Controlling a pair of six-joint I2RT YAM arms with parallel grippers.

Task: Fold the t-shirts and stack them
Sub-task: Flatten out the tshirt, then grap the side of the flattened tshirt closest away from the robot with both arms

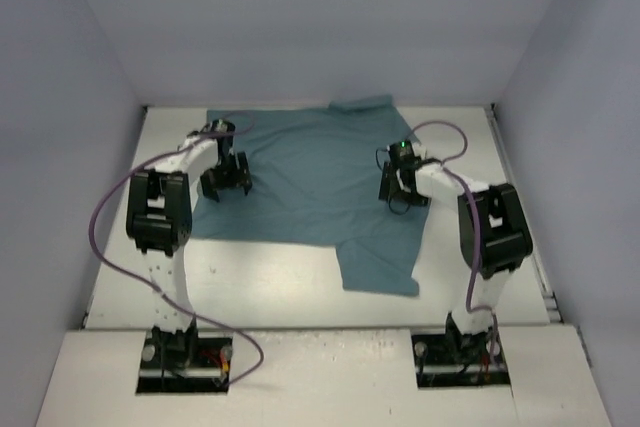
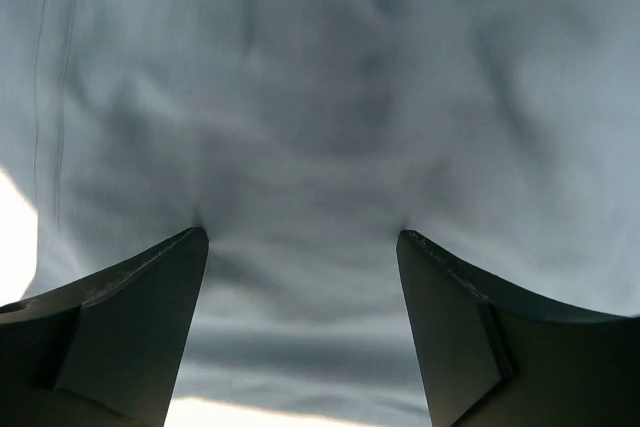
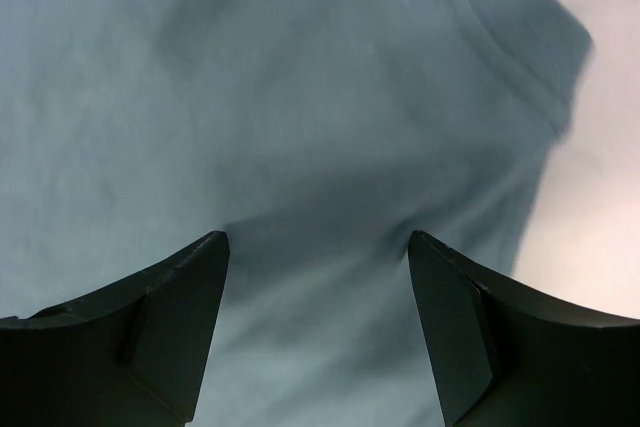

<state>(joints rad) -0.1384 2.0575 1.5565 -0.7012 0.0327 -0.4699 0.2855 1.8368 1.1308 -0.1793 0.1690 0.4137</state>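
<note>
The teal t-shirt (image 1: 310,187) lies spread over the back half of the white table, one sleeve hanging toward the front (image 1: 378,265). My left gripper (image 1: 226,181) stands open over the shirt's left part, fingertips pressing into the cloth (image 2: 300,147). My right gripper (image 1: 398,189) is open too, on the shirt's right part; its tips dent the fabric (image 3: 300,127) near a hemmed edge (image 3: 510,67). Nothing is pinched between either pair of fingers.
The white table (image 1: 270,282) is walled in by pale panels at left, back and right. Purple cables (image 1: 110,237) loop off both arms. Bare tabletop shows at the right of the right wrist view (image 3: 590,207).
</note>
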